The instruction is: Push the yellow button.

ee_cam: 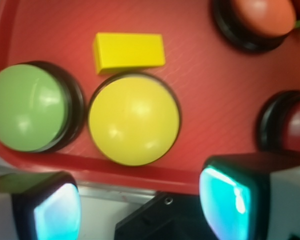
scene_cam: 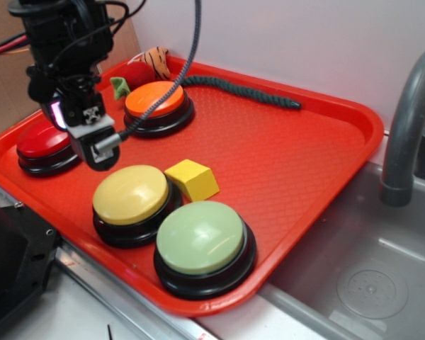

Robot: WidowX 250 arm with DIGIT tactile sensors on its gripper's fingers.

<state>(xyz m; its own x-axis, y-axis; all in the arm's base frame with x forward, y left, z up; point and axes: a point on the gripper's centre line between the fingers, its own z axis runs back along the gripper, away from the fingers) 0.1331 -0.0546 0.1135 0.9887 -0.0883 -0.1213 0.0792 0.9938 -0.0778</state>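
Note:
The yellow button (scene_cam: 131, 195) (ee_cam: 134, 120), a mustard dome on a black base, sits near the front of the red tray (scene_cam: 297, 156) (ee_cam: 205, 75). My gripper (scene_cam: 92, 142) (ee_cam: 140, 210) hangs above the tray, up and left of this button, between it and the red button (scene_cam: 42, 142). It touches neither. In the wrist view the two pads (ee_cam: 225, 205) stand wide apart over the tray's front rim with nothing between them, so the gripper is open.
A pale green button (scene_cam: 200, 237) (ee_cam: 27, 114) touches the yellow one; a small yellow block (scene_cam: 191, 179) (ee_cam: 129, 51) lies just behind it. An orange button (scene_cam: 156, 100), a plush toy (scene_cam: 138, 71) and a dark rope (scene_cam: 248, 92) lie at the back. Faucet (scene_cam: 407, 127) and sink (scene_cam: 368, 269) are to the right.

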